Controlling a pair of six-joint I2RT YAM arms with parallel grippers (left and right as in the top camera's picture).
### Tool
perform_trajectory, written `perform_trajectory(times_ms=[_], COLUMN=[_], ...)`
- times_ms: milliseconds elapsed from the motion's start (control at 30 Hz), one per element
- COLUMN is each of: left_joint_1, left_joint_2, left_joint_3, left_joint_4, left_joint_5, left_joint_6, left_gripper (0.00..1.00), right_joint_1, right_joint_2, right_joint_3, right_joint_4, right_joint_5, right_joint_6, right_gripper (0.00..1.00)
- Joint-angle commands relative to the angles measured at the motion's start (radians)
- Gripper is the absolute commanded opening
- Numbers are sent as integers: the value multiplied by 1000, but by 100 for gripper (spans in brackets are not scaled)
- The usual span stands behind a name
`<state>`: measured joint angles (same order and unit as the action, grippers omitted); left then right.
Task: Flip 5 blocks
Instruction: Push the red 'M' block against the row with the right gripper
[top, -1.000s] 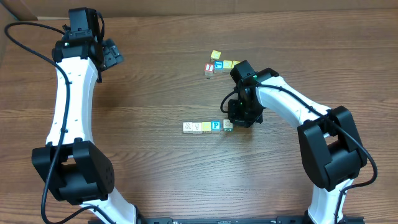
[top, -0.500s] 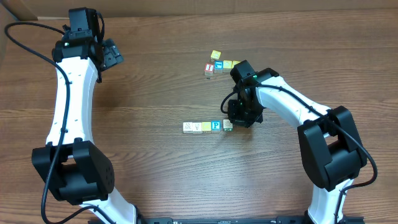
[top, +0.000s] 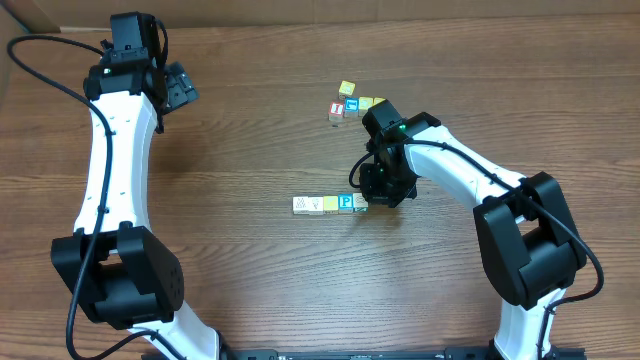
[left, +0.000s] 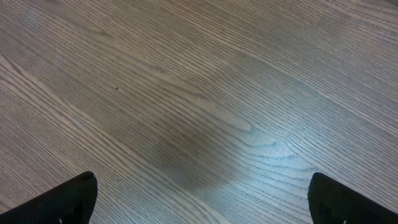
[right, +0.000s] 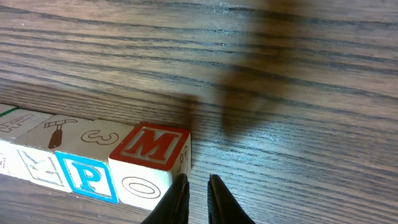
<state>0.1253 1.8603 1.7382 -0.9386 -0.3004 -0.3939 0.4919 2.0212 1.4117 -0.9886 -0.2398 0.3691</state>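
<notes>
the row of blocks (top: 330, 204) is lying near the middle of the table (top: 250, 270), its red-m end block (right: 152, 149) touching the blue p block (right: 87, 177). the right gripper (right: 198, 199), pinched shut and empty, is sitting just beside that end block; a sideways nudge is risking skewing the row. only the right wrist view is revealing that gap; overhead is showing the left gripper (top: 178, 88) gaping wide, well apart.

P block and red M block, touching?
Touching. Right wrist view shows the P block flush against the red M block, no gap between them.
</notes>
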Motion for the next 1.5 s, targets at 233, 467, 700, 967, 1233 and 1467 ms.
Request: perform_trajectory(times_ms=[233, 467, 700, 967, 1233, 1467], left_joint_1=[3, 3, 3, 3, 3, 3], left_joint_2=[-15, -15, -15, -15, -15, -15], left_joint_3=[18, 18, 18, 18, 18, 18], left_joint_4=[1, 1, 1, 1, 1, 1], left_joint_5=[-14, -14, -14, -14, -14, -14], left_joint_6=[-22, -22, -22, -22, -22, -22], left_gripper=[100, 100, 100, 100, 100, 100], right_joint_1=[-22, -43, -25, 30, 51, 51], right_joint_2=[-2, -1, 0, 2, 2, 2], right_joint_3=[39, 86, 85, 80, 80, 80], right_joint_4=[0, 72, 134, 119, 118, 120], right_joint_5=[-5, -5, -5, 51, 108, 145], right_joint_6=[-11, -56, -57, -63, -62, -47], right_gripper=[14, 5, 4, 4, 4, 4])
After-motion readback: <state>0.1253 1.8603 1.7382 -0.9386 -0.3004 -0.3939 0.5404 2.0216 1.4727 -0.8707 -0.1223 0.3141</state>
